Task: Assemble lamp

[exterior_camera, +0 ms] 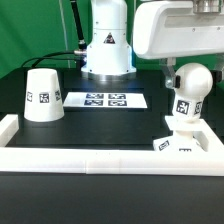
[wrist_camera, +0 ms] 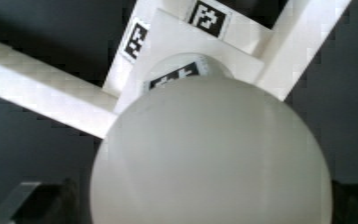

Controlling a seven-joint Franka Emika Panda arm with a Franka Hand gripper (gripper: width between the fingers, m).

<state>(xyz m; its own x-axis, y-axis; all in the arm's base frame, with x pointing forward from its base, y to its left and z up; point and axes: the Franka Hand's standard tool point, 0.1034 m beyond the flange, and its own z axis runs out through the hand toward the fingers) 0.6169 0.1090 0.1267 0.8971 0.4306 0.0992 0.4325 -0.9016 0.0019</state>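
Note:
The round white bulb [exterior_camera: 190,92] stands on its stem on the small square base [exterior_camera: 183,144], at the exterior view's right, in the corner of the white rail. My gripper [exterior_camera: 190,72] comes down from above with a finger on each side of the bulb's top and is open around it. In the wrist view the bulb [wrist_camera: 202,140] fills most of the picture between my dark fingers, with my gripper [wrist_camera: 202,205] around it; the tagged base [wrist_camera: 229,45] shows beyond it. The cone shade [exterior_camera: 42,95] stands alone at the exterior view's left.
The marker board [exterior_camera: 105,100] lies flat in the middle of the black table. The white raised rail [exterior_camera: 100,157] runs along the front and up both sides; it also shows in the wrist view [wrist_camera: 34,85]. The arm's base [exterior_camera: 107,45] stands at the back.

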